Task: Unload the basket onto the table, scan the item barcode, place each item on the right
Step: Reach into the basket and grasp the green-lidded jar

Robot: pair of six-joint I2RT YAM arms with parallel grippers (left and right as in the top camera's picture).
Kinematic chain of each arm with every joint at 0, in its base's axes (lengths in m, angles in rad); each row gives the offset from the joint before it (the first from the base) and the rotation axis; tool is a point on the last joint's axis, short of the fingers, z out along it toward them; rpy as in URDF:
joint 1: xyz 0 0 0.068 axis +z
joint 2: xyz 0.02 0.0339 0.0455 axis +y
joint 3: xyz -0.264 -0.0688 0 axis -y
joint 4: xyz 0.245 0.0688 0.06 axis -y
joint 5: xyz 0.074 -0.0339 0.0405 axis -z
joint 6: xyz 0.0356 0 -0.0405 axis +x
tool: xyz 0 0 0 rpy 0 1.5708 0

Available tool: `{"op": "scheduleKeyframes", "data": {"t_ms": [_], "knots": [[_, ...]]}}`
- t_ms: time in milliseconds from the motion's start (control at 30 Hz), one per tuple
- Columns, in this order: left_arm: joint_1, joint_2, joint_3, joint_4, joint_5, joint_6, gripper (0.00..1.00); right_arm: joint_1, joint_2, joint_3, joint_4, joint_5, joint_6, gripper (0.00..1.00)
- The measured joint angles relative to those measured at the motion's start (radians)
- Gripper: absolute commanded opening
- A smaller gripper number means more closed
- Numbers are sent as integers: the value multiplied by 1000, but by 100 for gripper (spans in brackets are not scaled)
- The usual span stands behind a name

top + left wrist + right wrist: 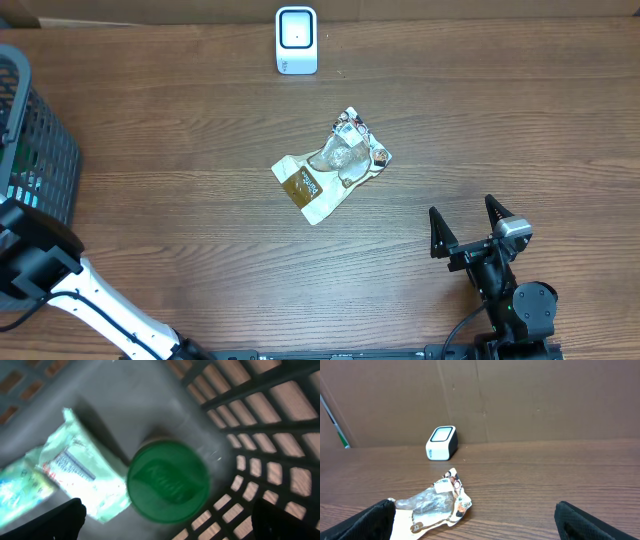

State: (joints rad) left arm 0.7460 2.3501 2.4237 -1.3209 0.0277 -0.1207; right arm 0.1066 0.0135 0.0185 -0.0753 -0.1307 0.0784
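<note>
Overhead packet point(331, 165): crumpled, tabletop point(200, 240) centre.
Scanner point(296, 40): far edge.
Right gripper point(467, 216): open, empty, near edge.
Left gripper point(172, 527): open inside basket point(52, 140), over green lid point(167, 481).

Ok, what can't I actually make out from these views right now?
- Left wrist: blur leaves the print on the green lid and the pale green pack unreadable.
- Overhead: the basket is cut off by the left edge, and its wall screens most of what is inside.
- Overhead and right wrist: any barcode on the clear packet is too small to pick out.
</note>
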Motion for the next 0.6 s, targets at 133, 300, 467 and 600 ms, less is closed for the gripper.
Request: {"op": "scheduleKeyframes", "data": {"t_ms": [133,300,467,600], "knots": [[-15,1,0,35,0,21,97,0,0,0,0,0,0,100],[-22,12,0,43,-3,24,95,0,0,0,0,0,0,100],[-22,58,0,31,-3,25,89,0,0,0,0,0,0,100],[-22,108,0,27,-3,27,80,0,0,0,0,0,0,100]]}}
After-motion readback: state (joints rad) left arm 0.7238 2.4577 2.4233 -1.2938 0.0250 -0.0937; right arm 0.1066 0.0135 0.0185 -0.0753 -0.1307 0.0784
